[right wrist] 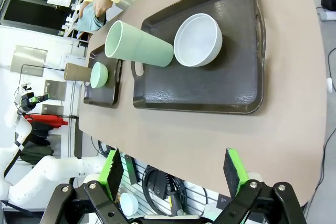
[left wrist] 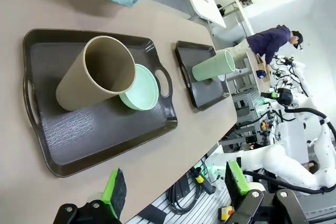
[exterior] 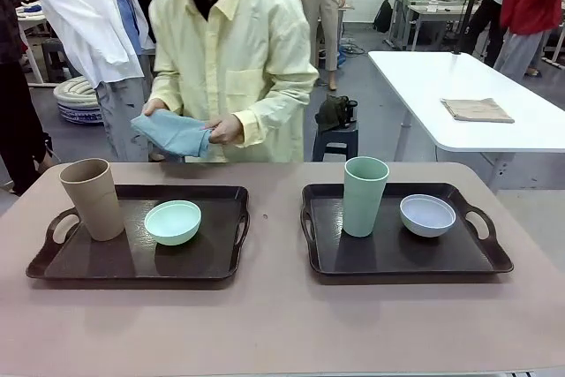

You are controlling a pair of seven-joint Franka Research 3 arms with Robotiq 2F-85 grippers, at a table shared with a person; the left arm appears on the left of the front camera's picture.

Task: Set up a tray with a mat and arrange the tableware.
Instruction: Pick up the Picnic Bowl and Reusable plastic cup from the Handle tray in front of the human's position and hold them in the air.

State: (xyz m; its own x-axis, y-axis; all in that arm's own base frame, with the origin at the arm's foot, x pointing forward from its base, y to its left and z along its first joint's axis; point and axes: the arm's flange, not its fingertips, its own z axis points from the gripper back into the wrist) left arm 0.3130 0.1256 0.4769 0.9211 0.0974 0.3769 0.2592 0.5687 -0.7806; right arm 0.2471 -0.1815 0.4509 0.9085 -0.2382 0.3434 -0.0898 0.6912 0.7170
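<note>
Worktop (exterior: 282,333): two dark handled trays side by side, apart from each other.

Left tray (exterior: 132,276): tan tumbler (exterior: 93,199) upright at the left end; mint green bowl (exterior: 173,222) just beside it, toward the middle, rim up.

Right tray (exterior: 397,258): sage green tumbler (exterior: 365,196) upright in the left half; pale blue-white bowl (exterior: 427,214) near it on the right, rim up, not touching.

Mat: folded blue cloth (exterior: 174,132), held in both of the person's hands (exterior: 228,130) above the far edge of the worktop, clear of both trays.

Left jaws: spread wide, nothing between them. Green pads (left wrist: 115,190) low in the left wrist view, by the near edge of the worktop. Left tray ahead of the pads and well apart from them; tan tumbler and mint green bowl farther off, past the tray's bare near part.

Right jaws: spread wide, nothing between them. Green pads (right wrist: 233,170) low in the right wrist view, short of the near edge of the worktop. Right tray, sage green tumbler and pale blue-white bowl ahead, well apart from the pads.
</note>
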